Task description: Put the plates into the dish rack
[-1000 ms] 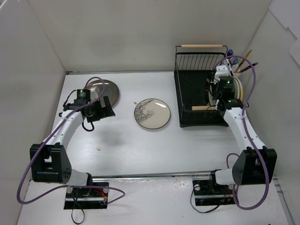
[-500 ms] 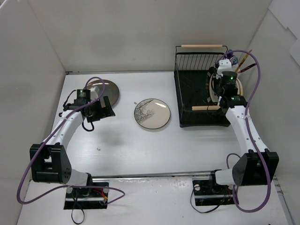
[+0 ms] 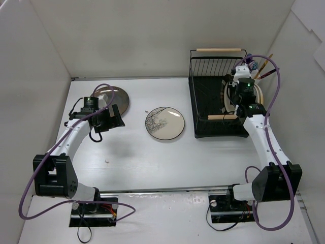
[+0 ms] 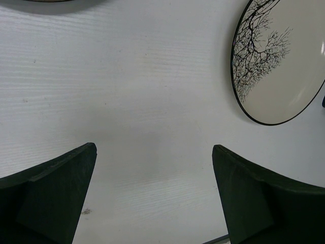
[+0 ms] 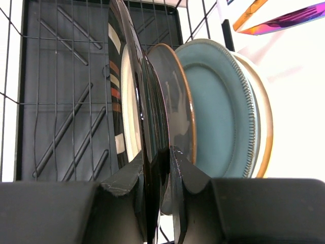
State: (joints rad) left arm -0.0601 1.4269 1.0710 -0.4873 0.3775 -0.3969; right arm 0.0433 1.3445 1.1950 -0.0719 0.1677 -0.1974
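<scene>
- Slotting dark plate (image 5: pixel 155 132) upright into dish rack (image 3: pixel 199 107), right jaws pinched on its rim.
- Left jaws wide above tabletop (image 4: pixel 152 101), near branch-patterned plate (image 3: pixel 164 123).
- Next: release once seated, lift clear.

My top camera: high at near edge, looking down over whole surface (image 3: pixel 152 157), dish rack (image 3: pixel 203 109) included. Left wrist camera: close above surface left of rack, shares branch-patterned plate (image 4: pixel 279 66) with top. Right wrist camera: inside rack, hard up against dark plate (image 5: pixel 152 117), edge-on.

Bright diffuse light, soft shadows on the counter (image 3: pixel 152 157), glossy reflections on the dark plate (image 5: pixel 148 101), blown-out white at right.
</scene>
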